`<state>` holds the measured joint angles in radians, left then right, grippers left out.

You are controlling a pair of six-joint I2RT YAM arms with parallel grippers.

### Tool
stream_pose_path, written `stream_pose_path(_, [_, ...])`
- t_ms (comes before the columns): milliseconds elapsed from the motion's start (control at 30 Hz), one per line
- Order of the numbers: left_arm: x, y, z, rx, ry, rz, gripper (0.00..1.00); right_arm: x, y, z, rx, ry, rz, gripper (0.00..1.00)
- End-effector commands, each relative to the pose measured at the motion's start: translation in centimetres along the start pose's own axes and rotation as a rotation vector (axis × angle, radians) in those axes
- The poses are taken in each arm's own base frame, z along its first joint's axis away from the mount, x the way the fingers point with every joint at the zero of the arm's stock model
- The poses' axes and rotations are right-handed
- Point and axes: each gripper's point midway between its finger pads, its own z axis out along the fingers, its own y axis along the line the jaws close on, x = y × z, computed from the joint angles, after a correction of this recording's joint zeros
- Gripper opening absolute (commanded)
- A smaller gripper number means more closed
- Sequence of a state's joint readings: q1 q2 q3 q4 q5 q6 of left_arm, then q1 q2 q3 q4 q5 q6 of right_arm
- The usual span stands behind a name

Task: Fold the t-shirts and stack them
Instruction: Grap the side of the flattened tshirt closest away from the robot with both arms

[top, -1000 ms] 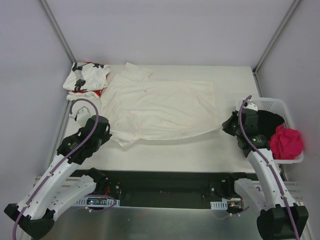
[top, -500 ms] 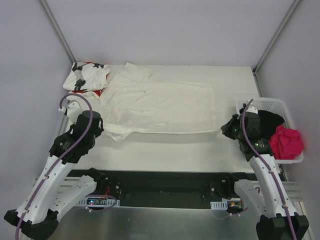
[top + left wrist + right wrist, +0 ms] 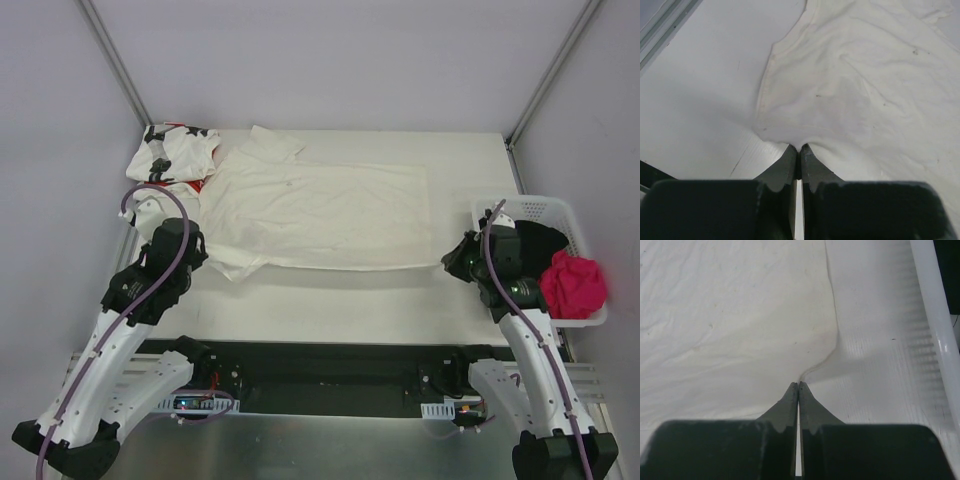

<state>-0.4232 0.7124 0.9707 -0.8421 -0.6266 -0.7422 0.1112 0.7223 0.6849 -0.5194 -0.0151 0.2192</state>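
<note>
Two pinches, one per arm, both on the same shirt. Left gripper [image 3: 800,147]: jaws pressed together with no gap, the edge of the cream-white t-shirt [image 3: 865,85] caught at the very tips and puckered into a small peak there, low in the centre of the left wrist view. From above, at centre left of the frame [image 3: 203,260], on the near left corner of the cloth. Right gripper [image 3: 798,384]: likewise closed flat, a thin bit of hem nipped at the tips, one crease curving up from them toward the top of the right wrist view. From above, at centre right [image 3: 447,262], on the near right corner.

Between the two grips, the near edge of the cream-white t-shirt pulled fairly straight, the body spread flat over the middle of the tabletop [image 3: 350,295], one sleeve poking toward the upper left.

Further out, the star-print t-shirt [image 3: 172,160] crumpled in a heap at the upper left of the top view, black stars and a red mark showing, lying against the left edge of the cream-white one. At the right edge, a white perforated basket [image 3: 545,208] just beside the right gripper, with a red cloth [image 3: 572,283] and a black item [image 3: 545,245] inside.
</note>
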Motion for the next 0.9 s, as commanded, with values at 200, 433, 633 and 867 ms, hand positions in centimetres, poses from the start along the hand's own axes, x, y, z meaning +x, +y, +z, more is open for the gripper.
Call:
stream_pose_path(200, [-0.5, -0.7, 1.4, 0.000, -0.020, 0.026, 0.00, -2.3, 0.8, 1.7, -0.004, -0.040, 0.014, 0.00])
stream_pose_path(433, [0.0, -1.0, 2.6, 0.000, 0.004, 0.050, 0.00, -3.9, 0.2, 2.9, 0.051, -0.080, 0.000, 0.01])
stream_pose_path(633, [0.2, -1.3, 3.5, 0.008, 0.026, 0.065, 0.00, -4.2, 0.5, 3.8, 0.047, -0.071, 0.012, 0.01])
stream_pose_path(867, [-0.7, -0.8, 4.0, -0.010, 0.013, 0.091, 0.00, -3.9, 0.5, 4.5, 0.051, -0.053, 0.017, 0.00])
